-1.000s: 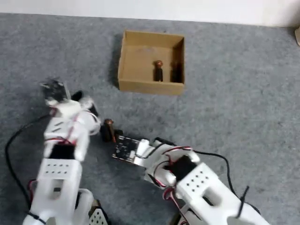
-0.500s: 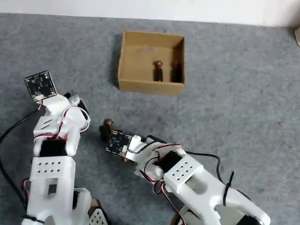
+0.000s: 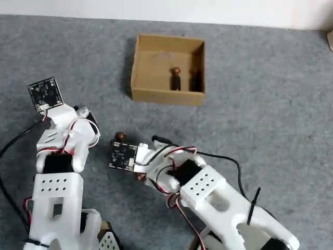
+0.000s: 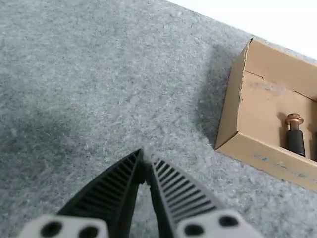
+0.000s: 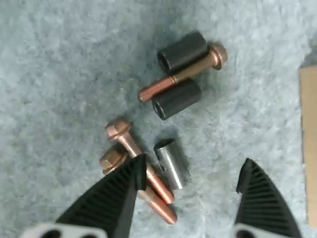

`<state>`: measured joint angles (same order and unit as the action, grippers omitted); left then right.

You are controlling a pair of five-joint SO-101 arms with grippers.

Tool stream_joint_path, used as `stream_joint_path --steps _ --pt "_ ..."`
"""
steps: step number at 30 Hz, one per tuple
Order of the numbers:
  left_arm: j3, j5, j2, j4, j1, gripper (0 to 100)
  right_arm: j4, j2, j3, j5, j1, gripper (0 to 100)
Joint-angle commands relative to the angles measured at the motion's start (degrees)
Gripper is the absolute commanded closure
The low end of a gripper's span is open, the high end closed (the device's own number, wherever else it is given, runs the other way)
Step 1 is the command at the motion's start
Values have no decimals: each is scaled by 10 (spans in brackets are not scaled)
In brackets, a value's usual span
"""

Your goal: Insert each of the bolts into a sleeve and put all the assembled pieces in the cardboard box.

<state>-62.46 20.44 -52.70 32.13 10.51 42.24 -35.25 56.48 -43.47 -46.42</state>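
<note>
While the right tool (image 5: 192, 173) gapes wide above the grey surface (image 5: 59, 64), a silver sleeve (image 5: 172, 163) lies between its fingers, with two bolts (image 5: 130, 141) side by side just next to it. Near them a third bolt (image 5: 181, 75) lies between two black sleeves (image 5: 182, 51). The left tool (image 4: 146, 157) is pinched together, holding nothing. Well apart from the loose parts, the cardboard box (image 3: 167, 95) holds one assembled piece (image 3: 176, 78), lying on its side.
</note>
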Motion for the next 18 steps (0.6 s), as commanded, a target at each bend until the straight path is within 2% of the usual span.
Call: stream_joint_path --steps 1,9,18 --pt "22 -5 1 1 -6 992 2 19 -26 -15 22 724" --pt "23 -5 0 1 -5 992 -56 198 -63 -16 51 724" --pt "22 -5 0 1 -6 992 -56 276 -100 -16 47 724"
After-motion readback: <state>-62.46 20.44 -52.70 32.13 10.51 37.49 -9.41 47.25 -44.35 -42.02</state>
